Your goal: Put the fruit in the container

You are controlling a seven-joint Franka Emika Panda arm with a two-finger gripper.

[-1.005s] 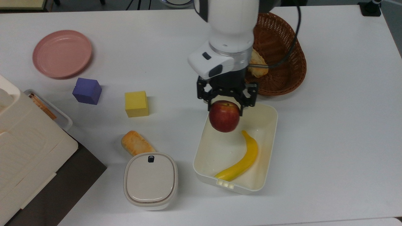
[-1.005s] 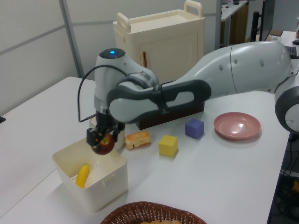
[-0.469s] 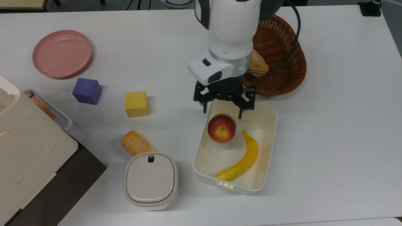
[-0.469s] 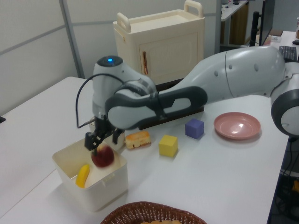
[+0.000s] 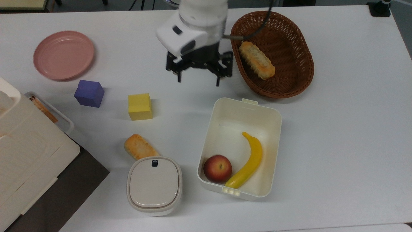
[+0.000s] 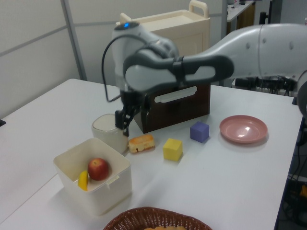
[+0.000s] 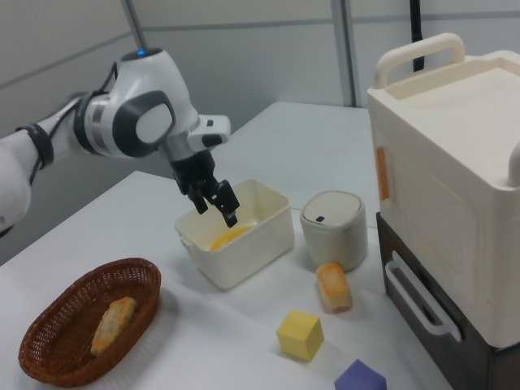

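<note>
1. Since a second ago my gripper (image 5: 199, 77) has let go of the fruit (image 5: 217, 168) and risen away; its fingers stand wide apart, holding nothing.
2. I see it above bare table (image 5: 338, 129), between the yellow cube (image 5: 139, 106) and the wicker basket (image 5: 291, 83).
3. I find the fruit resting inside the container (image 5: 272, 151), in the top view's lower-left corner, touching the banana (image 5: 249, 161).
</note>
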